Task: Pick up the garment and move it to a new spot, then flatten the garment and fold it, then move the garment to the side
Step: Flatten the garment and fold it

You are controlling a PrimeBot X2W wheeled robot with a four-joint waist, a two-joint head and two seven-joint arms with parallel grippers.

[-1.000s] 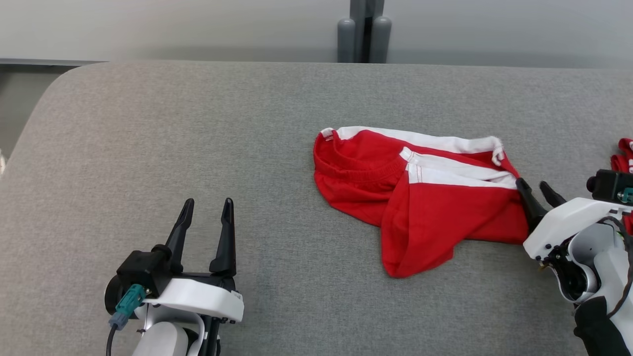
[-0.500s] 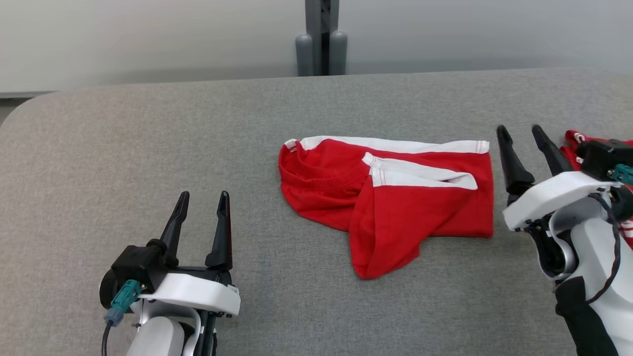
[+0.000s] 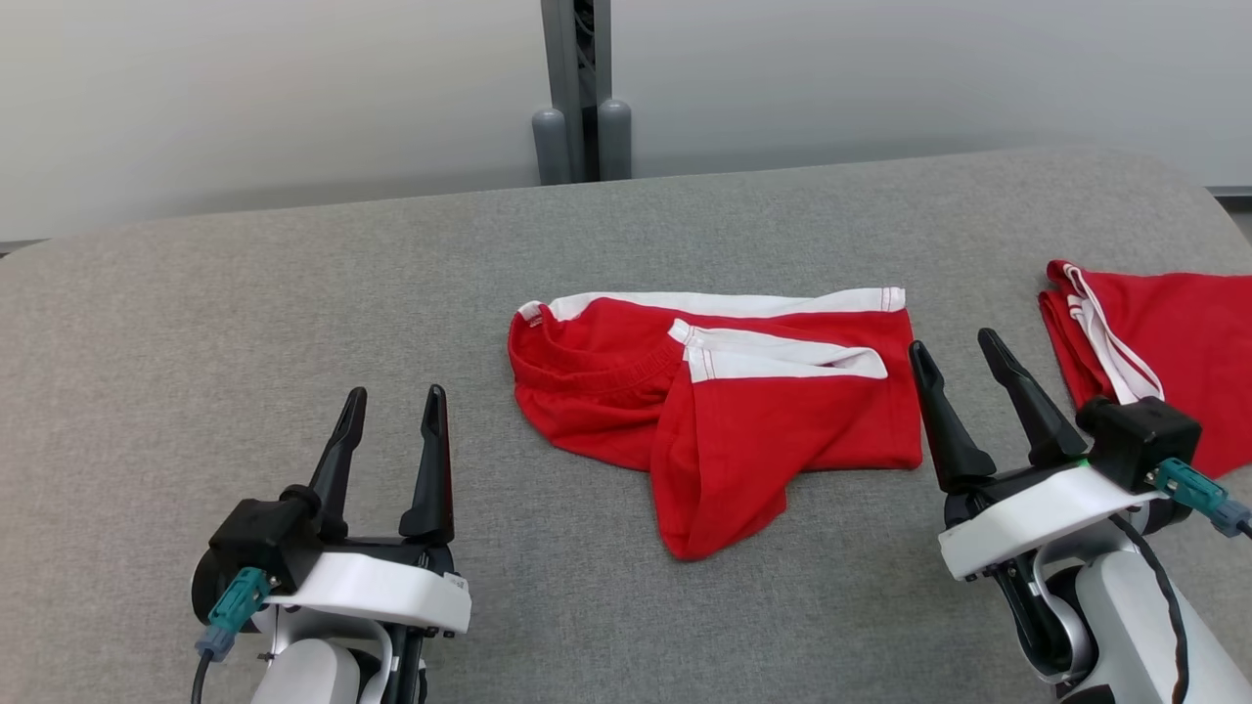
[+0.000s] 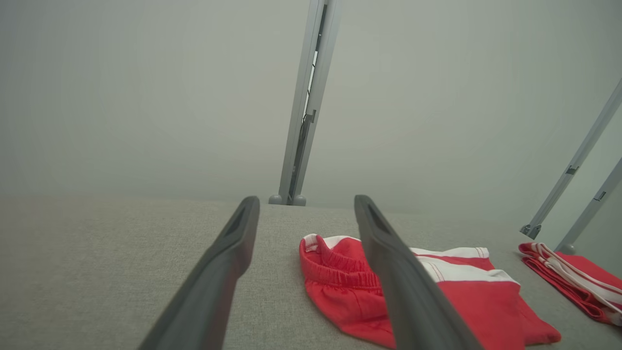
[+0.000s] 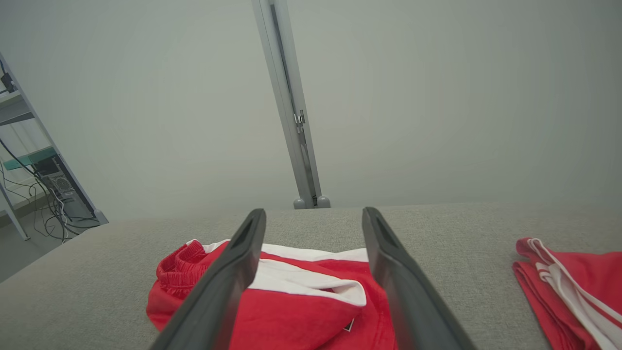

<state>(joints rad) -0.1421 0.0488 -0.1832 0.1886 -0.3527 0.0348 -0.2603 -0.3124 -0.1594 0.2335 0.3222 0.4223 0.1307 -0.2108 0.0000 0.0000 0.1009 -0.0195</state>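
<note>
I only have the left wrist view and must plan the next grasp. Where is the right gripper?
Observer: The right gripper sits just right of the red shorts, between them and a second red garment.
Operator: Holding anything?
Observer: No, it is open, nothing between its fingers.
Operator: How do the shorts lie?
Observer: In the head view, one leg flap sticks out toward the robot.

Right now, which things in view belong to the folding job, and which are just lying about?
Job: shorts, mid table; left end effector, open; right end effector, open, beside the shorts.
Lying about: second red garment, at the right; post, behind the table.
</note>
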